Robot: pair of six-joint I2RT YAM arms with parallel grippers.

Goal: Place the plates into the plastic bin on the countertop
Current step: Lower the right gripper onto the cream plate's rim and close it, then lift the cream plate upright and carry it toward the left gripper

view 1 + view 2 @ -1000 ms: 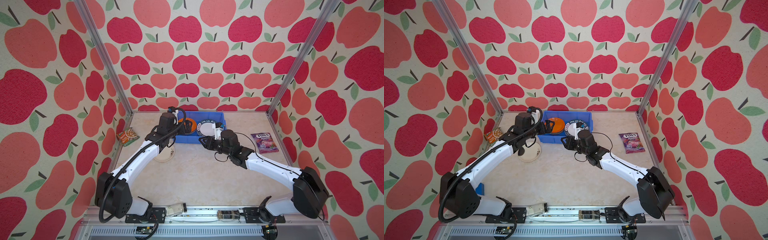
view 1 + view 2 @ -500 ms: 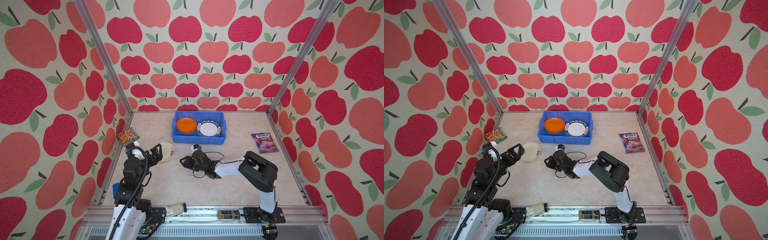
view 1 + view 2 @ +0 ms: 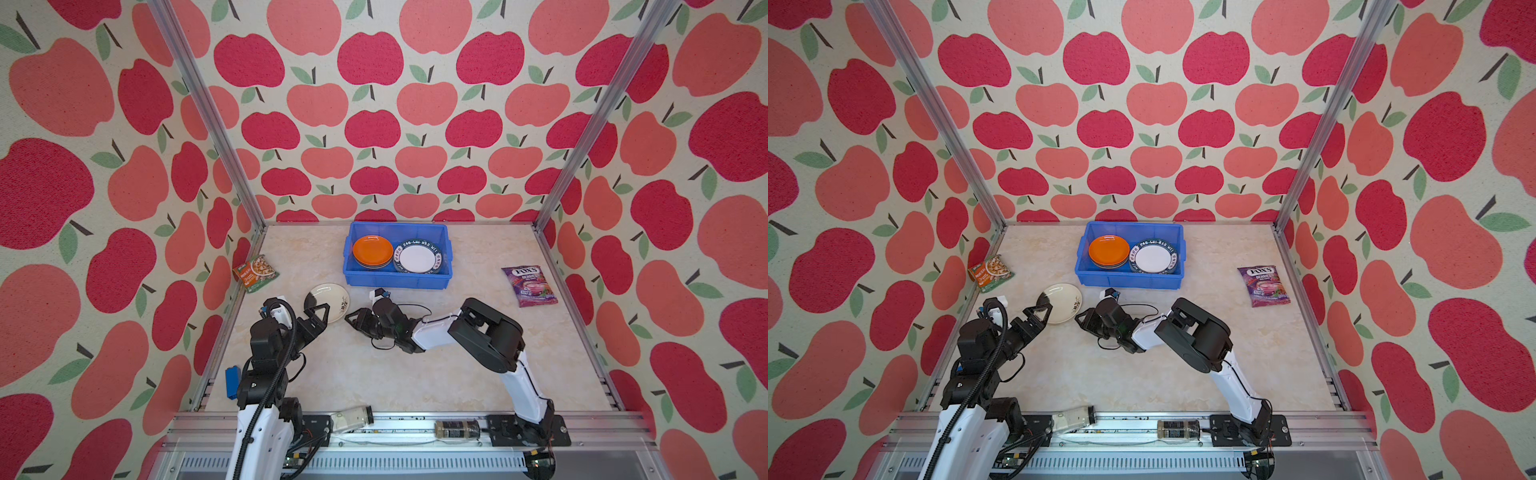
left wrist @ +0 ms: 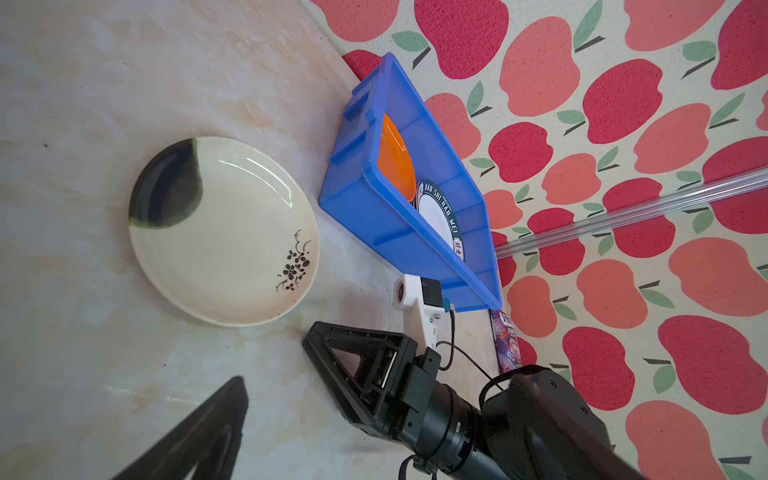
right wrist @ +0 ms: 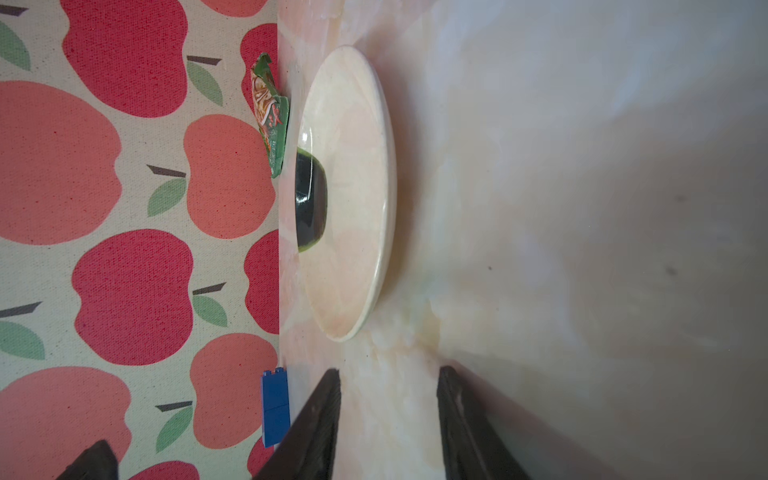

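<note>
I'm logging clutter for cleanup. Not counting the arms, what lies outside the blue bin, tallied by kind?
Plates: 1, the ink-blotched plate
Snack packets: 2, the green packet and the purple packet
Jars: 2, the clear jar and the dark jar
Blue block: 1
Total: 6

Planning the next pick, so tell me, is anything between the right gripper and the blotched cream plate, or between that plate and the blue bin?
Nothing visible. Only bare countertop lies between the right gripper and the blotched plate, and between the plate and the near wall of the blue bin.
</note>
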